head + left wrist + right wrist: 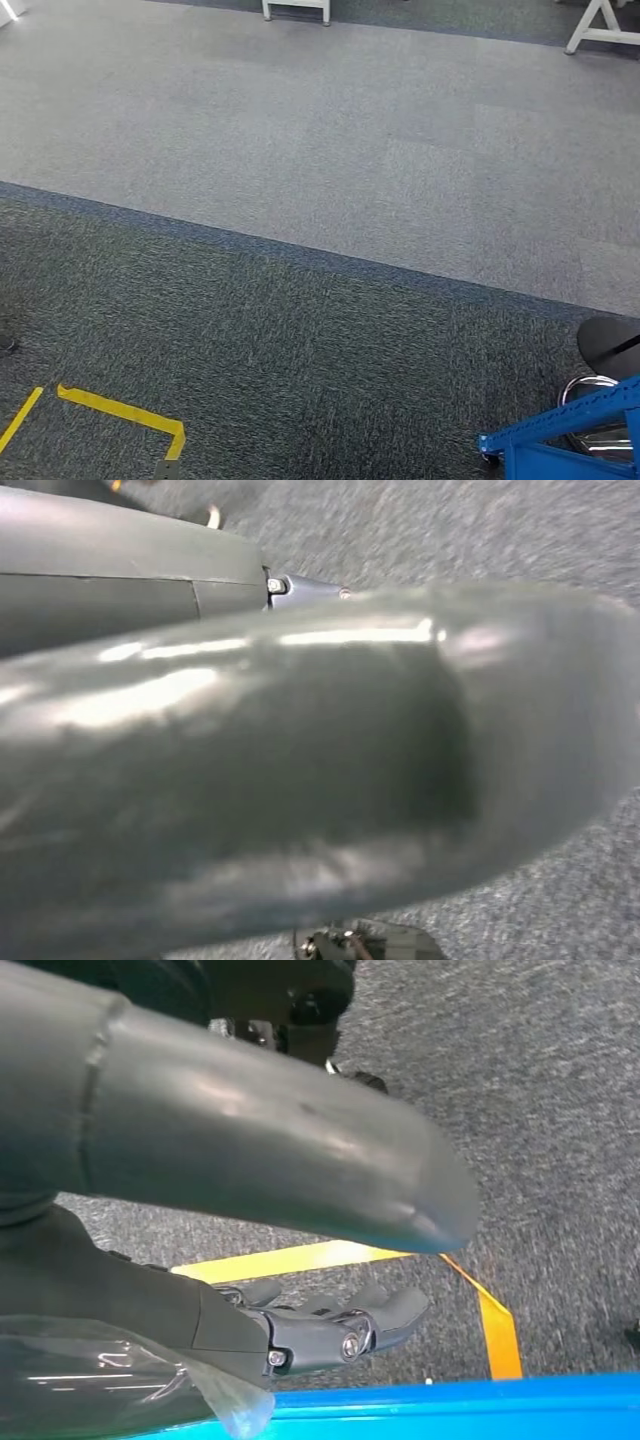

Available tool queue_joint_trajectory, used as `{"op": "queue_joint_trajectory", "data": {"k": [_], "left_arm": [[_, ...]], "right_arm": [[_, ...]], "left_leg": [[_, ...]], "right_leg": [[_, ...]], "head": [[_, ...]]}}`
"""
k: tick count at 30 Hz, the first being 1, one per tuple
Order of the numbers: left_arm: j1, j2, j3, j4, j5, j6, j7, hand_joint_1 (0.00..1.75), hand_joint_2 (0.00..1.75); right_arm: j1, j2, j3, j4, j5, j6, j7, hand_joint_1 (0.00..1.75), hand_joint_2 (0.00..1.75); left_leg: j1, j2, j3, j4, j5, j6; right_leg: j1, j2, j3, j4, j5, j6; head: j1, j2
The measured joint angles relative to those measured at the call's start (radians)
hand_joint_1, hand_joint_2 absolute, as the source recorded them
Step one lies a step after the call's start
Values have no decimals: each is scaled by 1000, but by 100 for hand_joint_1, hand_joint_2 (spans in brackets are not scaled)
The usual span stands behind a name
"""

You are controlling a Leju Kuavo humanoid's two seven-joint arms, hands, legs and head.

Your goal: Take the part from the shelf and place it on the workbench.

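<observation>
Over carpet (317, 330) beside yellow tape (121, 408) and a blue frame (558, 432), our right hand (249, 1260) hangs with fingers (340, 1325) straight, apart, holding nothing; left hand (302, 750) fingers we cannot tell; part unseen, so fetching and placing remain.

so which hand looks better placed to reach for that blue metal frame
Right, probably. The right hand hangs open beside the blue metal frame, which sits low on the robot's right.
</observation>
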Motion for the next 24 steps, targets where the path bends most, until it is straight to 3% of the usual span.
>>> {"op": "queue_joint_trajectory", "data": {"k": [2, 4, 6, 8, 9, 10, 12, 14, 16, 17, 18, 20, 22, 23, 24], "left_arm": [[-1, 0, 0, 0, 0, 0, 0, 0, 0], [-2, 0, 0, 0, 0, 1, 0, 0, 0], [-1, 0, 0, 0, 0, 1, -2, 0, 0], [1, 0, 0, 0, 0, -3, -3, 0, 0], [2, 0, 0, 0, 1, -7, -2, 0, 0], [2, 1, 1, 0, 2, -10, 0, 0, 0], [1, 1, 2, 0, 5, -12, 5, 0, 0], [2, 1, 4, 0, 9, -8, 18, 0, 0], [2, 0, 9, 0, 12, -2, 40, 0, 0], [2, 0, 11, 0, 15, 0, 47, 0, 0], [2, -1, 12, 0, 18, 2, 48, 0, 0], [1, -3, 16, 0, 29, 0, 35, 0, 87], [1, -5, 25, 0, 52, -22, 3, 0, 87], [1, -5, 33, 0, 69, -40, -15, 0, 44], [1, -5, 43, 0, 88, -59, -33, 0, 44]], "right_arm": [[2, 0, 2, 0, 0, 0, 0, 0, 0], [5, 0, 3, 1, 2, 0, 2, 0, 0], [4, 0, 7, 2, 17, 7, 16, 0, 0], [3, 0, 21, 4, 53, 30, 48, 0, 0], [3, 0, 33, 5, 76, 41, 66, 0, 0], [5, 0, 45, 7, 98, 49, 79, 0, 0], [6, 2, 68, 9, 128, 54, 81, 0, 0], [3, 5, 85, 11, 143, 61, 67, 0, 0], [1, 7, 104, 11, 162, 67, 59, 0, 0], [2, 7, 114, 12, 171, 66, 61, 0, 0], [5, 5, 121, 12, 178, 59, 66, 0, 0], [10, 1, 131, 12, 188, 28, 77, 0, 0], [10, -2, 136, 12, 191, -7, 80, 0, 0], [9, -4, 138, 12, 190, -17, 79, 0, 0], [9, -5, 139, 12, 189, -22, 75, 0, 0]], "left_leg": [[2, 13, 5, -1, -1, -7], [7, -10, 4, 16, -21, -18], [11, -63, -34, 109, -80, -24], [11, -88, -98, 250, -142, -22], [11, -91, -121, 292, -149, -20], [10, -93, -126, 295, -134, -16], [7, -109, -89, 196, -59, -4], [6, -154, -38, 73, -4, 7], [4, -177, -20, 23, 3, 10], [4, -170, -19, 15, 3, 11], [5, -159, -18, 12, 7, 14], [8, -136, -14, -3, 16, 23], [6, -107, -13, -9, 20, 28], [6, -90, -14, -9, 19, 29], [5, -74, -14, -8, 18, 29]], "right_leg": [[2, 19, -4, 1, 2, -9], [0, 40, -6, -1, 5, -21], [-2, 63, -6, -3, 9, -32], [2, 91, -8, -3, 10, -38], [5, 106, -8, -3, 11, -40], [7, 122, -8, -3, 11, -41], [10, 152, -5, -1, 12, -41], [11, 178, -6, 2, 13, -37], [8, 201, -16, 4, 18, -28], [7, 212, -22, 4, 21, -21], [5, 215, -28, 5, 21, -15], [7, 173, -51, 39, -2, -8], [7, 111, -104, 146, -60, -2], [5, 97, -136, 211, -89, 2], [2, 90, -159, 260, -104, 6]], "head": [[-1, 0], [-3, 0], [-6, 0], [-6, 0], [-6, 0], [-6, 0], [-6, 0], [-5, 0], [-5, 0], [-5, 0], [-5, 0], [0, 0], [5, 0], [6, 0], [5, 0]]}}
